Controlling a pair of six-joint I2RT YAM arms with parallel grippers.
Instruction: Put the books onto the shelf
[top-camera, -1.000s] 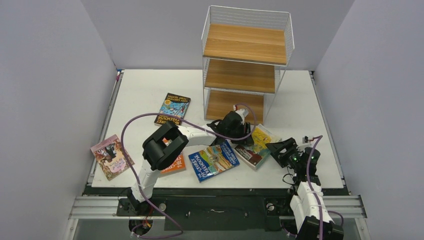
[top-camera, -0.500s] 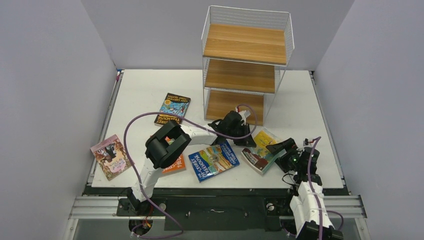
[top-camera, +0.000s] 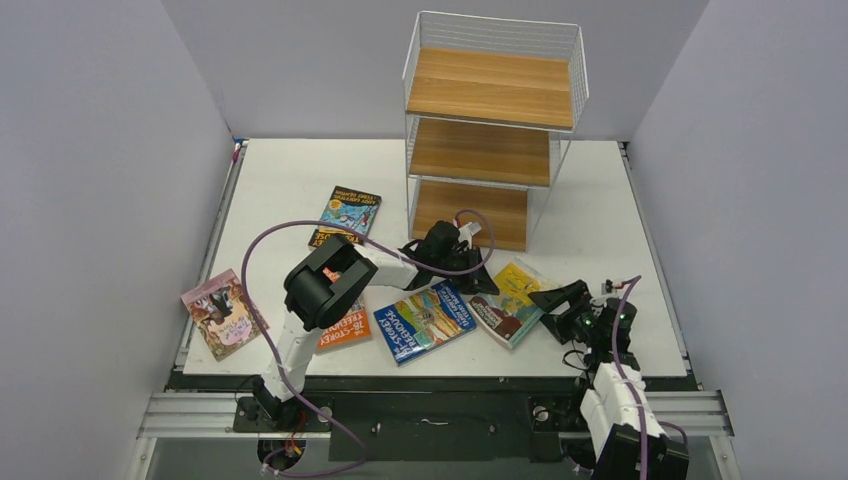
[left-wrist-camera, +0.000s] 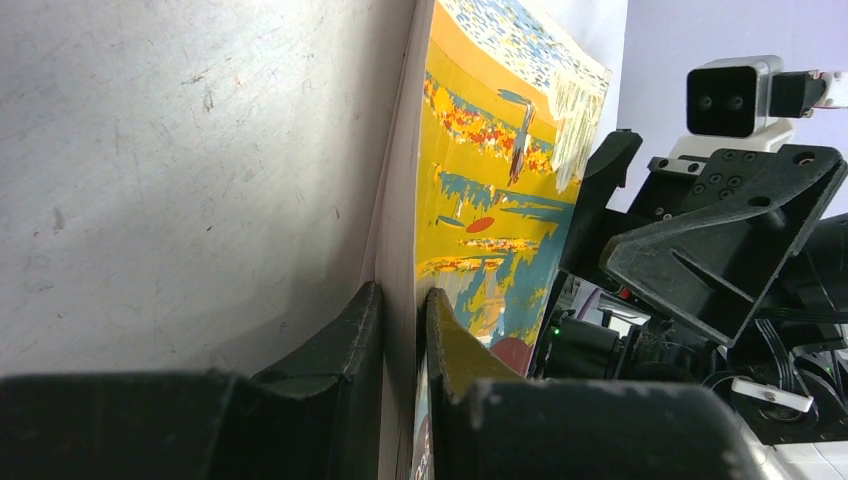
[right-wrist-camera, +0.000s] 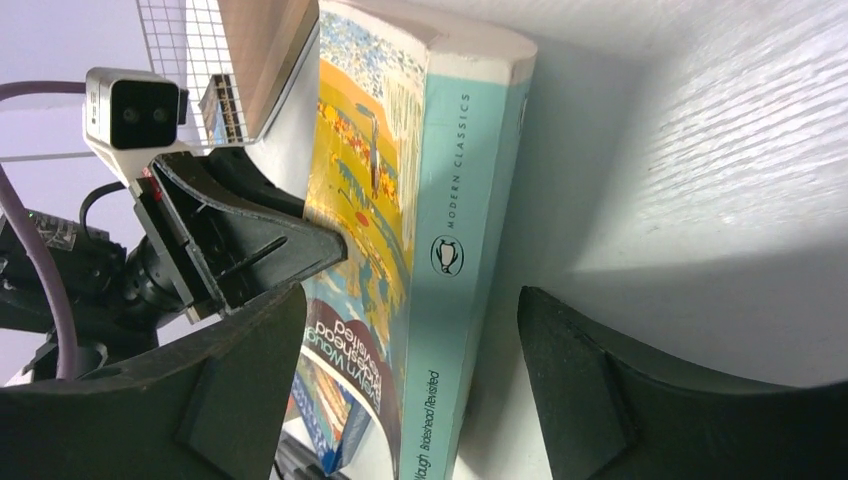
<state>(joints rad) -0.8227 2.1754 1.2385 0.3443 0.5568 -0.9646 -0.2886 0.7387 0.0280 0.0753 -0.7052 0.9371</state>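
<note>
1. Yellow book (top-camera: 512, 298): lying on the desk (top-camera: 300, 180), just in front of the shelf (top-camera: 490, 120)
2. Left fingers (left-wrist-camera: 350, 340): clamped together on that book's edge
3. Right fingers (right-wrist-camera: 250, 340): apart, one either side of its spine
4. Blue book (top-camera: 425, 320), orange book (top-camera: 345, 330), dark book (top-camera: 346, 215), pink book (top-camera: 222, 312): flat on the desk, further left

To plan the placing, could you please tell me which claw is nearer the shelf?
Left. The left claw, shut on the yellow book, sits just in front of the shelf; the right claw is open at the book's right edge, farther away.
</note>
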